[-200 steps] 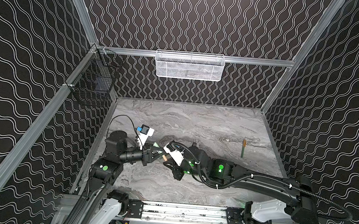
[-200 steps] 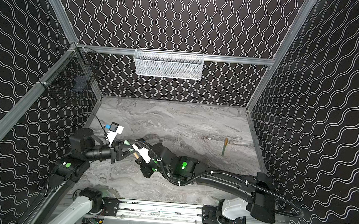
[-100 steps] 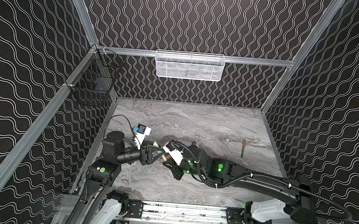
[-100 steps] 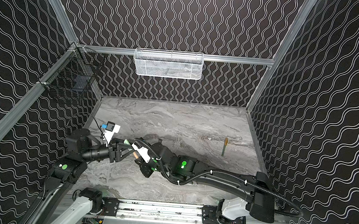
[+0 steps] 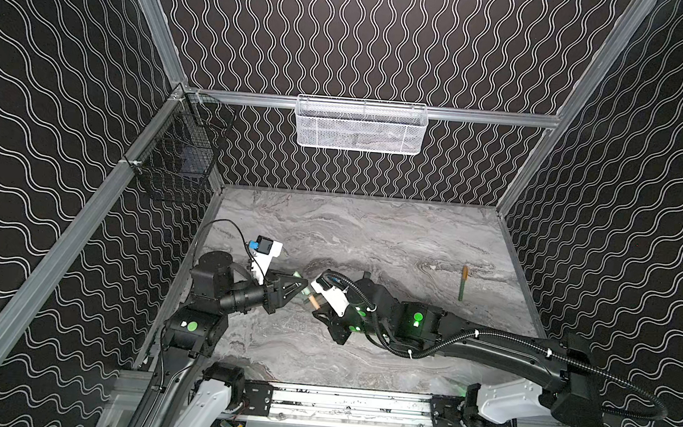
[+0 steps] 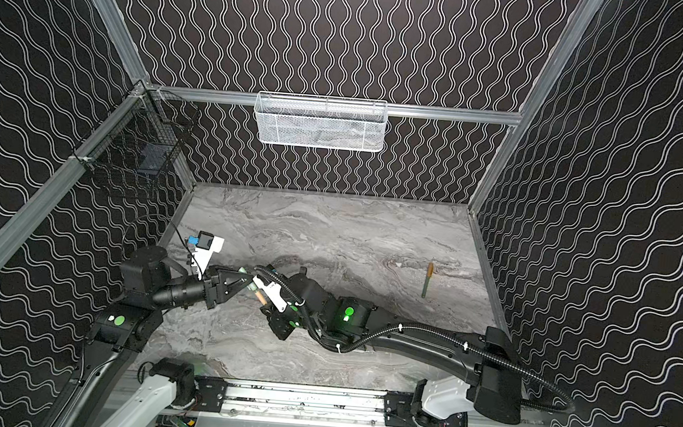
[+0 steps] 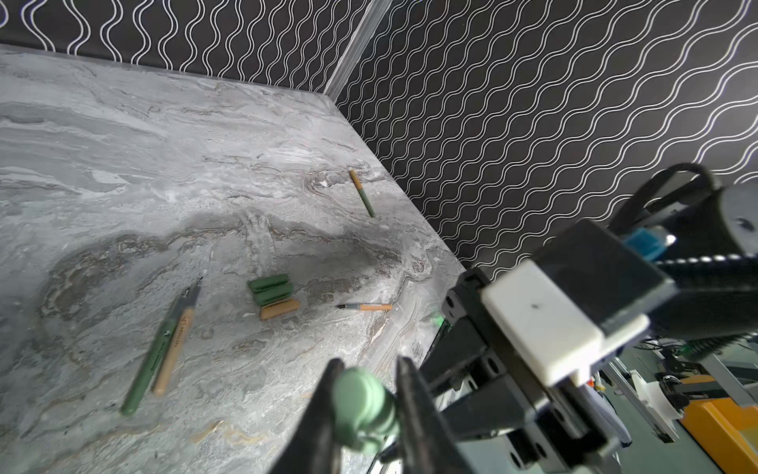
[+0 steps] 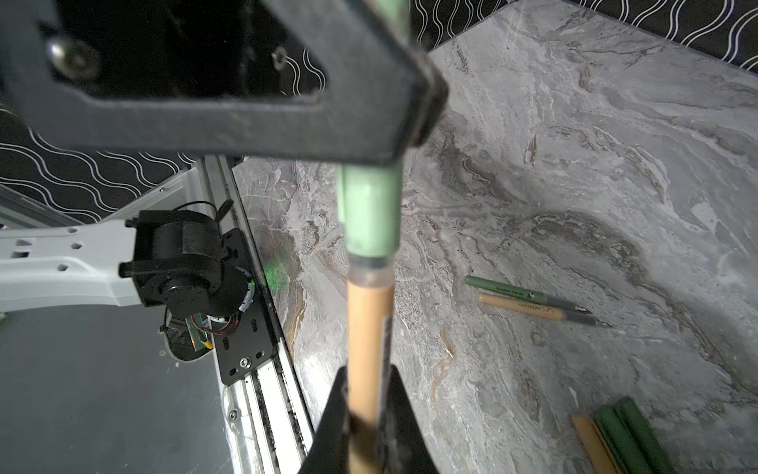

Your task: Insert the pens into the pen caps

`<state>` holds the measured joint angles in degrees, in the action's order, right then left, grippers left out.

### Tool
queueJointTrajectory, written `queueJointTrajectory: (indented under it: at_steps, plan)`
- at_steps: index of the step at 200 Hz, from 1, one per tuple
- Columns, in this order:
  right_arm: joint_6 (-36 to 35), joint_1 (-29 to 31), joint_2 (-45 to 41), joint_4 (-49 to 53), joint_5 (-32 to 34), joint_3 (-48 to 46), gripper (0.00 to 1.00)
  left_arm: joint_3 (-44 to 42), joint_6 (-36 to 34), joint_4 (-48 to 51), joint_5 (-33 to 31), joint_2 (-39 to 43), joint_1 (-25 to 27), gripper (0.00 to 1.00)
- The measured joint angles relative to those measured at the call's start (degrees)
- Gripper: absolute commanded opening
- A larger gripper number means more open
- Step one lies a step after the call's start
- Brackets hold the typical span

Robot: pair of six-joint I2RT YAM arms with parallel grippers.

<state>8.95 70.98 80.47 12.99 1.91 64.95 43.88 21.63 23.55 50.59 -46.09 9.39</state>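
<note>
My left gripper (image 7: 368, 369) is closing on a pale green pen cap (image 7: 361, 404). My right gripper (image 8: 367, 377) is shut on an orange-tan pen (image 8: 367, 328), whose front end sits in that same cap (image 8: 371, 209). In both top views the two grippers meet above the table's front left, left gripper (image 5: 302, 287) against right gripper (image 5: 318, 304). A green pen (image 7: 154, 357) and a tan pen (image 7: 174, 349) lie side by side on the marble. Several loose caps (image 7: 272, 293) lie stacked together, and a short tan pen (image 7: 367, 307) lies near them.
A green pen with an orange cap (image 5: 462, 283) lies alone near the right wall. A white mesh basket (image 5: 360, 125) hangs on the back wall and a black wire basket (image 5: 182, 154) on the left wall. The metal rail (image 5: 350, 403) runs along the front edge.
My left arm has shifted slightly to the left, and its jaws widened a little and are closing on the cap again. The right arm has barely moved.
</note>
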Motion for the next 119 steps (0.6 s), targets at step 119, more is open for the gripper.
queueJointTrajectory:
  at_steps: [119]
  plan:
    - [-4.6, 0.2, -0.7, -0.9, 3.9, 1.3, 0.00, -0.8, 1.1, -7.2, 3.7, -0.8, -0.1, 0.00]
